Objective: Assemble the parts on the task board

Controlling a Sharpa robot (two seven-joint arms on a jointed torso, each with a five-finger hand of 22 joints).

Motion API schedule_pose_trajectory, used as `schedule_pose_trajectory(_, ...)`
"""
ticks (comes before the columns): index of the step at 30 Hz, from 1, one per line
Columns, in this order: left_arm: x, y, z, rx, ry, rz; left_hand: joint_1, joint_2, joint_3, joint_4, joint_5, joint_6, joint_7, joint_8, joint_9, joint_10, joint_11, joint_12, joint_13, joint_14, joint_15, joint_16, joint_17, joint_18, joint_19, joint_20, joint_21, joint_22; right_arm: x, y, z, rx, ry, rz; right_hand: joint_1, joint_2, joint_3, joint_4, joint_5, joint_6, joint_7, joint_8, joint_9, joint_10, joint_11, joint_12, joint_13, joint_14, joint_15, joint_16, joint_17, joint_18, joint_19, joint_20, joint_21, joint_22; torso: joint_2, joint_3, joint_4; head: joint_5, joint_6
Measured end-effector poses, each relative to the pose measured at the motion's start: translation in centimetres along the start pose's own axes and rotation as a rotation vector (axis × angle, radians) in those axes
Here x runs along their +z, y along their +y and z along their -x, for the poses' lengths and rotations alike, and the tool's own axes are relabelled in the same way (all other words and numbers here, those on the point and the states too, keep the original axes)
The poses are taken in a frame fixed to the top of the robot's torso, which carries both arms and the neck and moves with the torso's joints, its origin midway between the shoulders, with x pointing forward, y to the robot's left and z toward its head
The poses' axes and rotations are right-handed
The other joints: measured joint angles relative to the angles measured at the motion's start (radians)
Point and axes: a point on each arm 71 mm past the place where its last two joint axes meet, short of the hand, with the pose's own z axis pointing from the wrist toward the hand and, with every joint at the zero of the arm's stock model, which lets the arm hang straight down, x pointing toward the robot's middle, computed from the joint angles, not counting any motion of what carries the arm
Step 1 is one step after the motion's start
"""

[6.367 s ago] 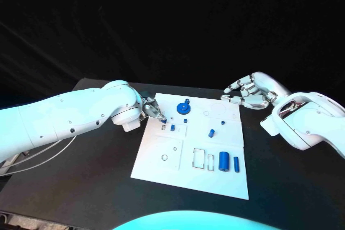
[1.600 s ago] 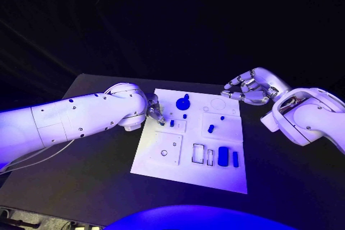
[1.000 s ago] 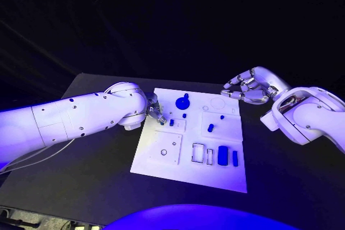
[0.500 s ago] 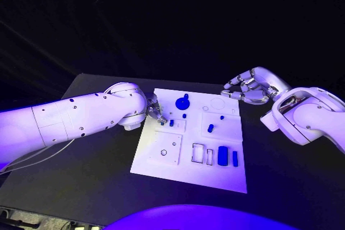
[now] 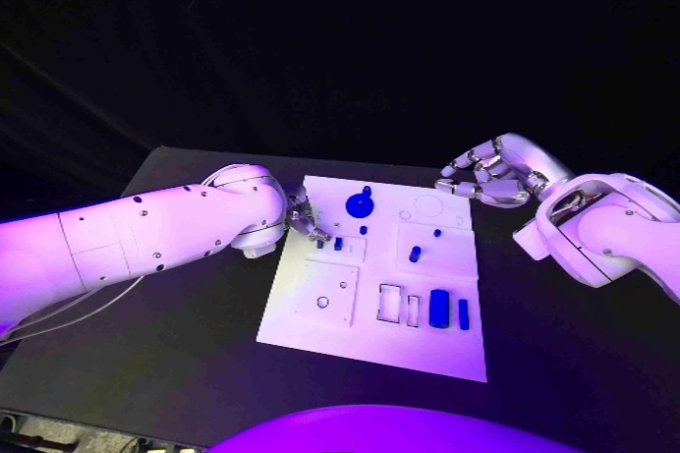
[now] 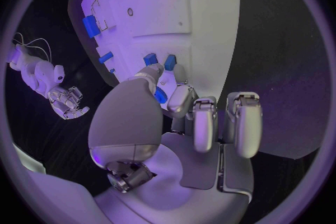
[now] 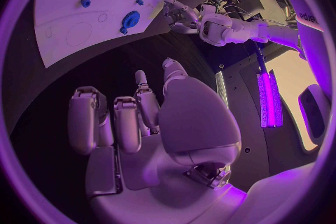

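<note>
- The task board [image 5: 371, 315], a white plate, lies in the middle of the black table [image 5: 170, 355], with the small blue parts spread over it.
- The left hand [image 5: 307, 220] is down at the board's left edge, its fingertips [image 6: 155, 71] bunched beside two small blue pieces [image 5: 329, 243].
- In the left wrist view a patch of blue shows between thumb and finger; it looks like the blue gear lying on the board behind them, though the hand hides most of it, so I cannot be sure.
- The right hand [image 5: 484, 176] hangs off the board's far right corner, fingers loosely curled and apart, holding nothing.
- A blue gear [image 5: 360, 205] sits near the far edge, a short peg [image 5: 416, 253] stands mid-board, and a wide bar [image 5: 439, 309] with a thin bar [image 5: 464, 313] beside it lie toward the near right.
- Judging by looks, these are hard, light plastic pieces: stiff, smooth, likely to slip or tip if nudged sideways.
- Best hold, in my view, is a fingertip pinch across the opposite flat sides, upper half, leaving the bottom free to enter its recess.
</note>
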Motion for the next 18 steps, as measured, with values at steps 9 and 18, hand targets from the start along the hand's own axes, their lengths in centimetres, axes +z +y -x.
schedule_pose_trajectory(9,-0.4,0.1,0.7,-0.06,-0.041,-0.007,-0.013,0.023,-0.059,0.001,0.0,-0.008,0.007,-0.006,0.001,-0.009,0.005,-0.013,-0.016,0.0,0.0,0.0,0.0,0.0,0.0,0.0,0.0,0.0,0.0,0.0,0.0,0.0,-0.001,0.0,-0.004,-0.004,0.0,0.0,0.0,-0.002,-0.002,0.0,0.0,0.0,0.0,0.0,0.0,0.0,0.0,0.0,0.0,0.0,0.0,0.0,-0.002,0.0,0.0,-0.0001,-0.0002,-0.001,0.001)
schedule_pose_trajectory(18,-0.7,0.2,1.6,-0.169,-0.101,-0.051,0.025,0.054,-0.131,0.0,0.0,-0.149,0.077,-0.08,-0.04,-0.261,0.066,-0.331,-0.34,0.0,0.052,-0.125,0.0,0.056,-0.122,0.01,-0.186,-0.012,0.0,-0.1,0.0,-0.001,-0.002,-0.002,-0.004,-0.004,0.0,0.0,0.0,-0.002,-0.002,0.0,0.0,0.0,0.0,0.0,0.0,0.0,0.0,0.0,0.001,0.0,0.0,0.0,-0.002,0.0,0.0,0.0005,0.0006,-0.008,0.007)
